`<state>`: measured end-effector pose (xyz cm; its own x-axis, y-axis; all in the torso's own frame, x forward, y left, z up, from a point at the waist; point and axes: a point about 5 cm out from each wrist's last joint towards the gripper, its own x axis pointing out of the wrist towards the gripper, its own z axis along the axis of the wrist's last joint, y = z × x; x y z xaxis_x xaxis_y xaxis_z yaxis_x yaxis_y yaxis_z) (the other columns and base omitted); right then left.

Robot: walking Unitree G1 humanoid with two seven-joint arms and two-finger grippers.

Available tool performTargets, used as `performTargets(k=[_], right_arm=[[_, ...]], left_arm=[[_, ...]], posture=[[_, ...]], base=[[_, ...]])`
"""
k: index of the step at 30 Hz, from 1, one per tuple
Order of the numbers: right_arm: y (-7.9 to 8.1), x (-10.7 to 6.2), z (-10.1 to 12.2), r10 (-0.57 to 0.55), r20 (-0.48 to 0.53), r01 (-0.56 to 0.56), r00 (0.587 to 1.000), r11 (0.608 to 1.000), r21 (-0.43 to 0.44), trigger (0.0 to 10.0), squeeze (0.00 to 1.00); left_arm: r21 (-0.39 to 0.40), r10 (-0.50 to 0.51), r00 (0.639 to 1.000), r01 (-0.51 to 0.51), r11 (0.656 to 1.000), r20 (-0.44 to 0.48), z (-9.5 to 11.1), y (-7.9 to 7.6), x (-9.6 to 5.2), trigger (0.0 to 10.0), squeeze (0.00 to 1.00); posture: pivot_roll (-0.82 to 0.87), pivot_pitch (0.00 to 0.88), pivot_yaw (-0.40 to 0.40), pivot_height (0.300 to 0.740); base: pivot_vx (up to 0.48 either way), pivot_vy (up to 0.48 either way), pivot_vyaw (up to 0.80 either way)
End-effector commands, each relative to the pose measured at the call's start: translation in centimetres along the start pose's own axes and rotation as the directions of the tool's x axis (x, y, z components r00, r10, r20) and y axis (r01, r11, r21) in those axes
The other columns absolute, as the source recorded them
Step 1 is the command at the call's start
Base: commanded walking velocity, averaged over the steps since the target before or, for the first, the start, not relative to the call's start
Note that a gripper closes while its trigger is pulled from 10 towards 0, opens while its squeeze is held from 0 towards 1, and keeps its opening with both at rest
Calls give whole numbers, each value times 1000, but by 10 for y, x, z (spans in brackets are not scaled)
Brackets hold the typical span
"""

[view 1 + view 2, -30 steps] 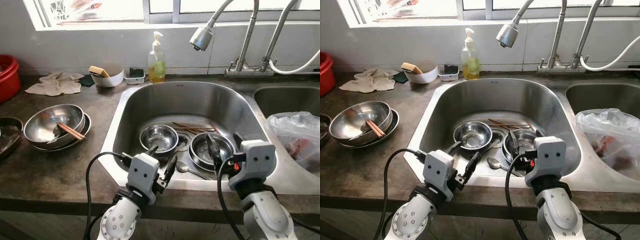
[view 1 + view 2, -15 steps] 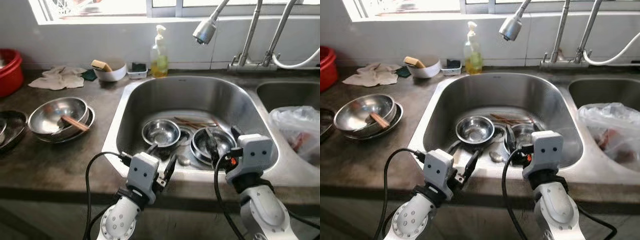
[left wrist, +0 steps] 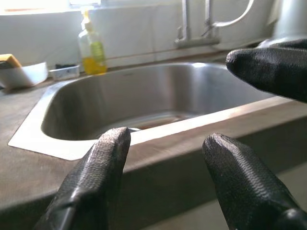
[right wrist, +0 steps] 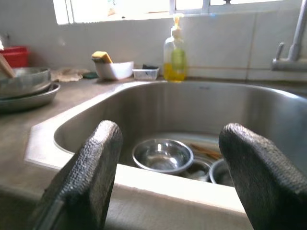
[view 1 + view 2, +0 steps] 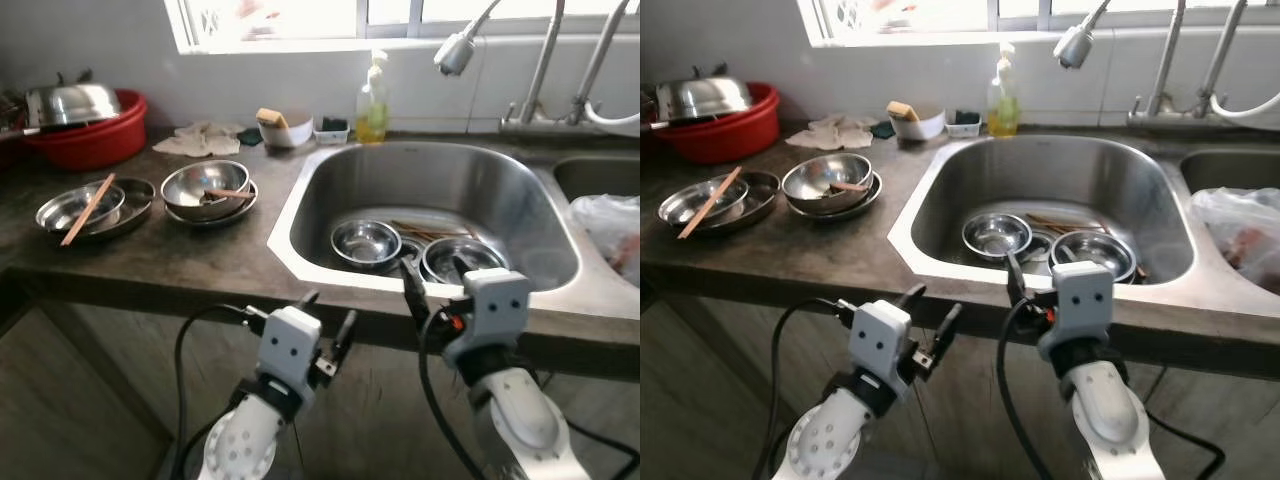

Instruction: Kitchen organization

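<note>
A steel sink (image 5: pixel 300 215) holds a small steel bowl (image 5: pixel 365 241), a second steel bowl (image 5: pixel 462 260) and some chopsticks (image 5: pixel 425 232). On the counter to the left stand stacked steel bowls (image 5: pixel 207 190) and a steel plate (image 5: pixel 90 207), each with chopsticks across it. My left gripper (image 5: pixel 328 312) is open and empty, held in front of the counter's front edge, below the sink's left corner. My right gripper (image 5: pixel 432 285) is also open and empty, level with the sink's front rim. The right wrist view looks over that rim at the small bowl (image 4: pixel 162 155).
A red basin (image 5: pixel 95 145) with a steel pot in it stands at the far left. A cloth (image 5: pixel 205 140), a white bowl with a sponge (image 5: pixel 283 128) and a soap bottle (image 5: pixel 373 88) line the back wall. A spray faucet (image 5: pixel 453 52) hangs over the sink. A plastic bag (image 5: pixel 610 225) lies at right.
The camera has drawn back from the sink and shows more counter on the left. Both grippers now sit farther back, at the counter's front edge rather than over the sink, still open.
</note>
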<state>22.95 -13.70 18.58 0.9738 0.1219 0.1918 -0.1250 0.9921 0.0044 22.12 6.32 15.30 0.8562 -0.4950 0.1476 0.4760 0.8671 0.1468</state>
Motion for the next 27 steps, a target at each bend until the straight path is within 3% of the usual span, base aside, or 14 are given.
performTargets(k=[1,19,27], right_arm=[[1,1,2,-1,13,1,1000,1000,0,10000,0],[2,1,-3,-3,-6,3,1000,1000,-4,10000,0],[3,1,-3,9,-3,-9,1000,1000,-28,10000,0]], left_arm=[[11,7,1000,-7,1000,-2,1,3,-1,10000,0],[4,6,1000,-6,1000,-8,-1,1,-2,10000,0],[-5,11,1000,-11,1000,-5,0,0,-1,10000,0]], posture=[[76,46,18,740],[74,59,23,740],[76,65,15,740]], base=[[-315,0,0],[-311,0,0],[0,0,200]])
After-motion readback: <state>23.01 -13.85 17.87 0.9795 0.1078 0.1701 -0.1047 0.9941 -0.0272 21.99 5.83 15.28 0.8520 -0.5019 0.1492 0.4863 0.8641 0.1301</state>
